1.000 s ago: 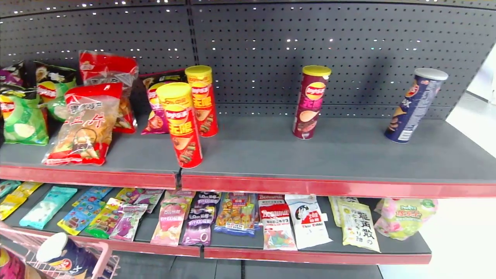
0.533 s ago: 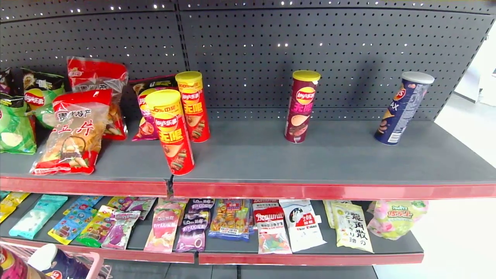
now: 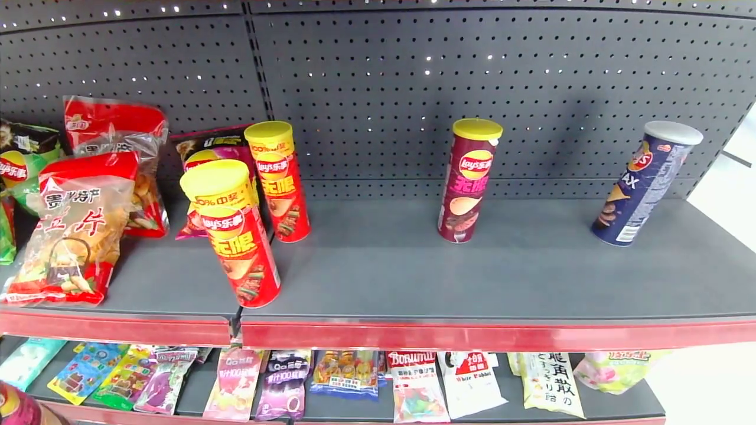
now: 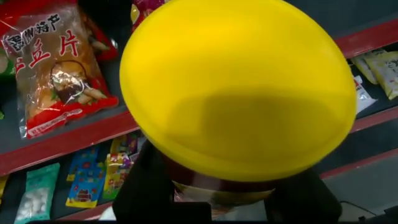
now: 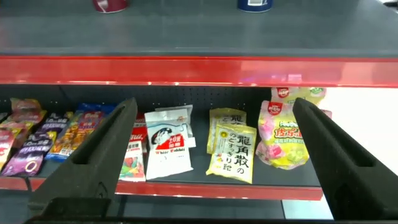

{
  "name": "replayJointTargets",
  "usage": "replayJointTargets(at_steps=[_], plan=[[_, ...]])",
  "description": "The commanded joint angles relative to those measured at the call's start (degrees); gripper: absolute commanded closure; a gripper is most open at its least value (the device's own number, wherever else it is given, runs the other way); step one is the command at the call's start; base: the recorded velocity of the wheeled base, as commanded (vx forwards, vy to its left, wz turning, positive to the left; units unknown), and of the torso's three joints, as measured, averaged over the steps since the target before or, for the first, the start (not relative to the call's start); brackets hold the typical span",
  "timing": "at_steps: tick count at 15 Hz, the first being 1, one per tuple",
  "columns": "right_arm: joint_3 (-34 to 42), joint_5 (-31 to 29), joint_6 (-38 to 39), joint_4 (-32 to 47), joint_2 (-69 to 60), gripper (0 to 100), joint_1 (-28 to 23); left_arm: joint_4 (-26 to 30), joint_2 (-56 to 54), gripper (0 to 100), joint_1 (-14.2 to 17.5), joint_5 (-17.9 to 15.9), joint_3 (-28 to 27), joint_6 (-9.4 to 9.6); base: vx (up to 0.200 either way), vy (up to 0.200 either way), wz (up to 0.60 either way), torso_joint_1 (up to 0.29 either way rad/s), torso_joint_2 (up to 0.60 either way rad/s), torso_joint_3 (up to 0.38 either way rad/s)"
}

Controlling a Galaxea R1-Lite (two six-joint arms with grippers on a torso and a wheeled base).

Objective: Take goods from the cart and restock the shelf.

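Four upright crisp tubes stand on the grey upper shelf (image 3: 413,277): two red yellow-lidded tubes (image 3: 242,248), a maroon yellow-lidded tube (image 3: 466,180) and a dark blue grey-lidded tube (image 3: 647,183). The left gripper (image 4: 224,202) clamps a dark red tube with a yellow lid (image 4: 236,87) just off the red shelf edge (image 4: 74,140); the right gripper (image 5: 211,155) hangs wide open and empty before the lower shelf (image 5: 249,188). Best, I judge, to stand it beside its maroon match, logo outward and clear of neighbours. Labels carry a round logo and bold characters.
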Motion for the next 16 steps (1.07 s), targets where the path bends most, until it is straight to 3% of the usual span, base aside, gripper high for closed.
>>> replayJointTargets(at_steps=[1, 3, 4, 5, 6, 7, 9, 10, 13, 16], plan=[[-0.04, 0.06, -0.15, -0.01, 0.06, 0, 0.04, 0.18, -4.12, 100, -0.13, -0.17, 2.15, 0.10, 0.000, 0.000, 0.00, 0.000, 0.00, 0.000], [-0.13, 0.59, -0.24, 0.08, 0.06, 0, 0.04, 0.10, -5.53, 100, -0.84, -2.54, 2.86, 0.01, 0.000, 0.000, 0.00, 0.000, 0.00, 0.000], [-7.69, 3.93, 0.46, -0.01, 6.48, 0, 1.01, 0.10, -5.00, 100, -0.84, -3.59, 2.24, -1.04, 0.000, 0.000, 0.00, 0.000, 0.00, 0.000], [-16.74, 4.37, 3.54, -0.10, 18.17, 0, 1.18, -0.17, -3.94, 100, -1.10, -4.30, 1.63, -3.85, 0.000, 0.000, 0.00, 0.000, 0.00, 0.000], [-27.20, 6.39, 8.02, 0.08, 29.86, 0, 2.24, -1.31, -1.92, 100, -1.28, -8.16, 0.92, -9.74, 0.000, 0.000, 0.00, 0.000, 0.00, 0.000], [-30.19, 10.17, 5.83, 0.08, 35.22, 0, 4.70, -2.72, -0.25, 100, -1.28, -9.39, 1.28, -10.45, 0.000, 0.000, 0.00, 0.000, 0.00, 0.000], [-32.21, 12.37, 0.11, -3.96, 46.47, 0, 6.90, -3.68, 1.59, 100, -1.10, -7.99, 1.45, -10.36, 0.000, 0.000, 0.00, 0.000, 0.00, 0.000], [-32.82, 14.04, -0.06, -10.03, 52.97, 0, 7.78, -3.68, 2.91, 100, -1.10, -6.32, 1.63, -10.27, 0.000, 0.000, 0.00, 0.000, 0.00, 0.000], [-35.90, 22.39, -0.94, -24.00, 70.82, 0, 8.74, -3.77, 4.93, 100, -1.28, -6.58, 1.45, -10.53, 0.000, 0.000, 0.00, 0.000, 0.00, 0.000], [-42.40, 28.63, -1.12, -25.32, 81.80, 0, 8.74, -4.65, 7.48, 100, -1.37, -10.89, 0.84, -10.71, 0.000, 0.000, 0.00, 0.000, 0.00, 0.000]])
